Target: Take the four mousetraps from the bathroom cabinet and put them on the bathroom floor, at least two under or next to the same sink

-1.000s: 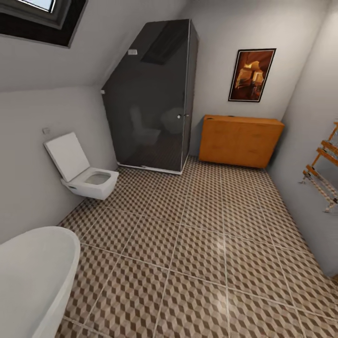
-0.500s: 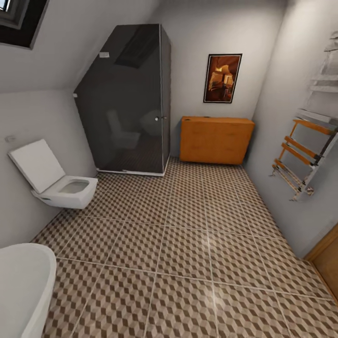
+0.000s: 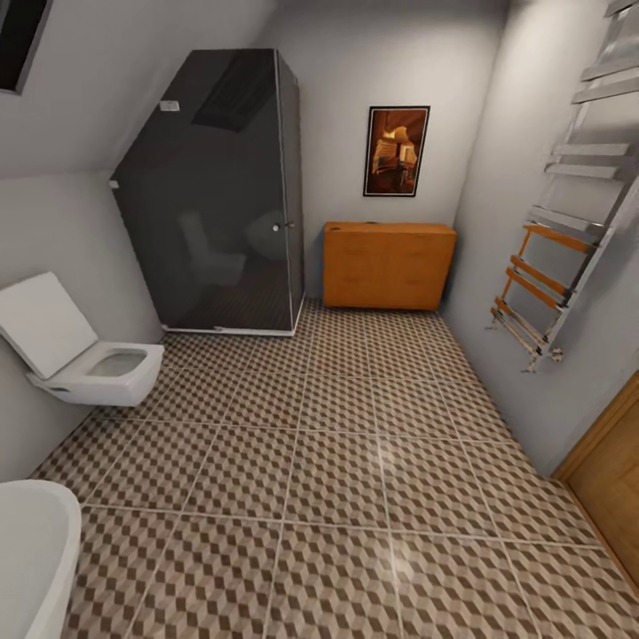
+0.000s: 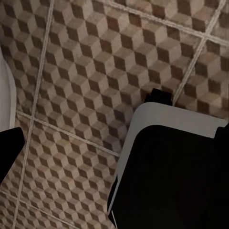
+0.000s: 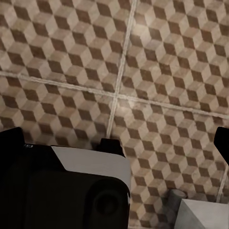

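No readable text, label, brand, number or sign can be made out; the framed picture (image 3: 396, 151) above the cabinet (image 3: 388, 264) carries only an orange image.

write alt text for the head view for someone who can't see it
A low orange-brown wooden cabinet stands against the far wall of a bathroom, across a floor of brown-and-beige cube-patterned tiles. A dark glass shower enclosure stands beside it, a white wall-hung toilet on the left, a towel rail on the right.
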